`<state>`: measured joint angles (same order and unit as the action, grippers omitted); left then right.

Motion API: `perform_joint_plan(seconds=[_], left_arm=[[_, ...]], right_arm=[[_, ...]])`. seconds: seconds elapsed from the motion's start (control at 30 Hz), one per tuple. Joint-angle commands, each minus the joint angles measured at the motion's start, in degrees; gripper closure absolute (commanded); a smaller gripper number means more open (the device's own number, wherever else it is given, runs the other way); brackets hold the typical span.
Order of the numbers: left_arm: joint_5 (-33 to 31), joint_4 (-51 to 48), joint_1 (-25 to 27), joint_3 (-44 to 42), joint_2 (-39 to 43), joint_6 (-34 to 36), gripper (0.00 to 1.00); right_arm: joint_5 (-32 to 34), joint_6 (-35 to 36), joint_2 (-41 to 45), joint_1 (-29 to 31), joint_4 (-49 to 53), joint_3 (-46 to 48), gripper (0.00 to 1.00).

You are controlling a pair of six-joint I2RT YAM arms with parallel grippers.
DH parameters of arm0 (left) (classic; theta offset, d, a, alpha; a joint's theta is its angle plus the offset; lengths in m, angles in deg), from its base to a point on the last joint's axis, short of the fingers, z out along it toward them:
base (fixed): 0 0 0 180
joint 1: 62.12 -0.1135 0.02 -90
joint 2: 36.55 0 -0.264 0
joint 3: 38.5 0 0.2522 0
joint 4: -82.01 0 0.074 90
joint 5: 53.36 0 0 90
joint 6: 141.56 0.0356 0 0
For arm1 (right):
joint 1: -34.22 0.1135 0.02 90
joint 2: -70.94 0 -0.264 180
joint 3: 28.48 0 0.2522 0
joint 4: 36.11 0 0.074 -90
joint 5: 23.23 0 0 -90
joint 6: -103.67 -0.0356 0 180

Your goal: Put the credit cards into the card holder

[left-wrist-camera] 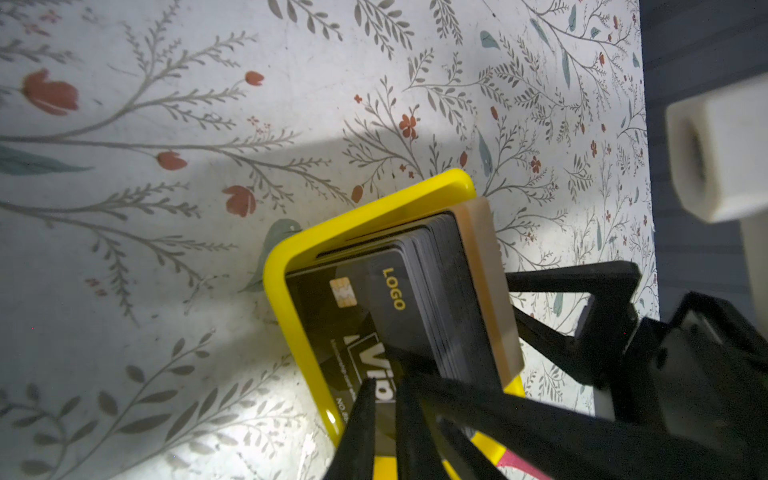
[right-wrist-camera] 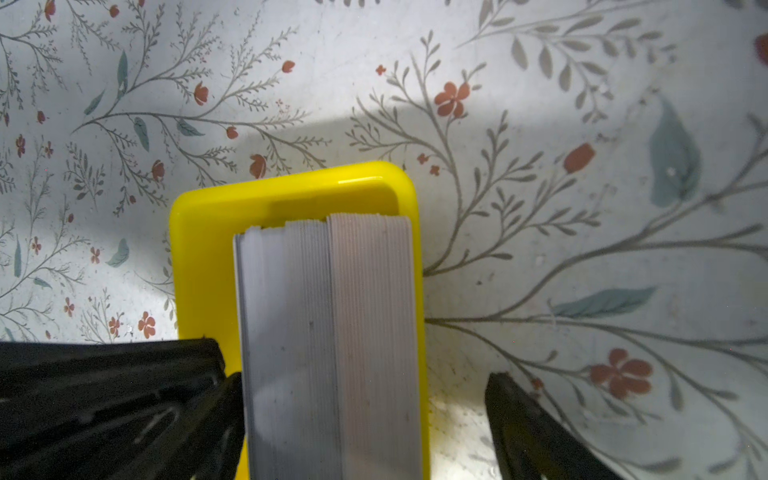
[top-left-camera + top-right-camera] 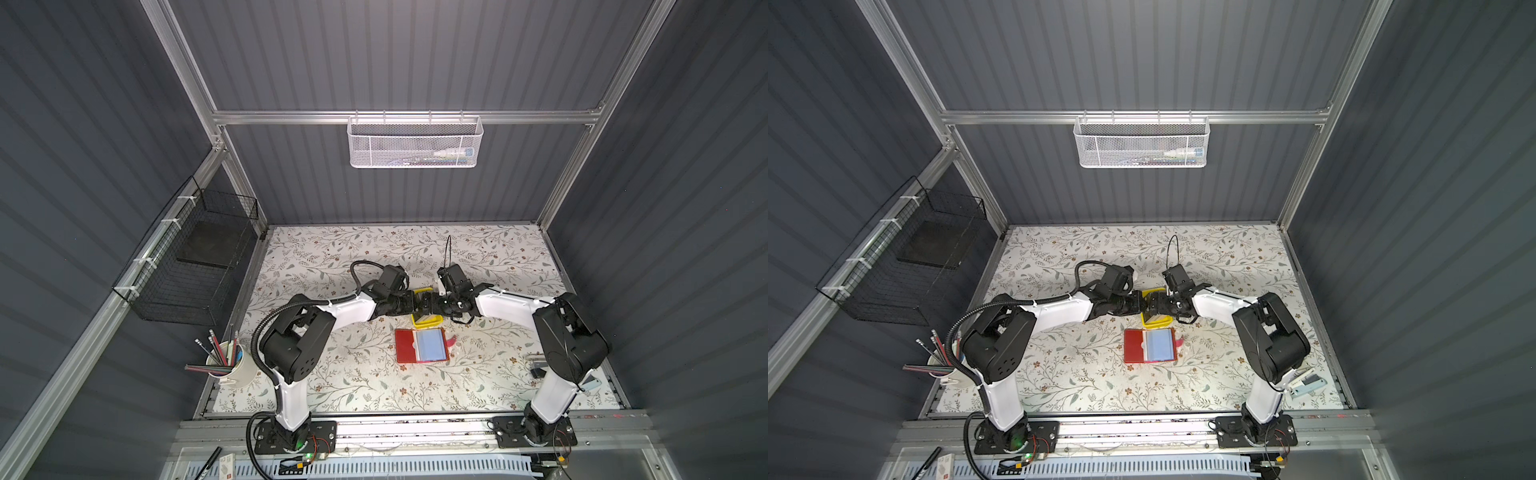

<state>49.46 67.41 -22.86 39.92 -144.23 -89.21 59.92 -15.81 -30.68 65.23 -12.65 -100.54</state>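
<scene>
The front black card [image 1: 332, 316] reads "LOGO" in gold and "VIP" in white, beside a gold chip. It stands on edge with grey and tan cards [image 2: 332, 332] in the yellow tray [image 2: 203, 270]. The left gripper [image 1: 384, 374] is in front of it with near-closed fingers. The right gripper [image 2: 363, 376] straddles the stack, fingers wide apart. The red wallet [image 3: 405, 347] lies open near the tray.
</scene>
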Motion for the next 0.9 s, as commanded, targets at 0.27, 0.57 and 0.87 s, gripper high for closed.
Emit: perform_joint_plan(seconds=[0.27, 0.57, 0.87], left_arm=[[-0.9, -2.1, 0.0, 0.3, -1.6, 1.3, 0.86], [-0.5, -1.8, 0.0, 0.4, -1.9, 1.3, 0.85], [0.4, -1.0, 0.0, 0.6, -3.0, 1.1, 0.82]], right_arm=[[2.4, 1.5, 1.7, -0.7, 2.7, -0.6, 0.11], [3.0, 2.0, 2.8, -1.2, 3.4, -0.5, 0.11], [3.8, 2.6, 4.1, -1.4, 4.4, -0.5, 0.11]])
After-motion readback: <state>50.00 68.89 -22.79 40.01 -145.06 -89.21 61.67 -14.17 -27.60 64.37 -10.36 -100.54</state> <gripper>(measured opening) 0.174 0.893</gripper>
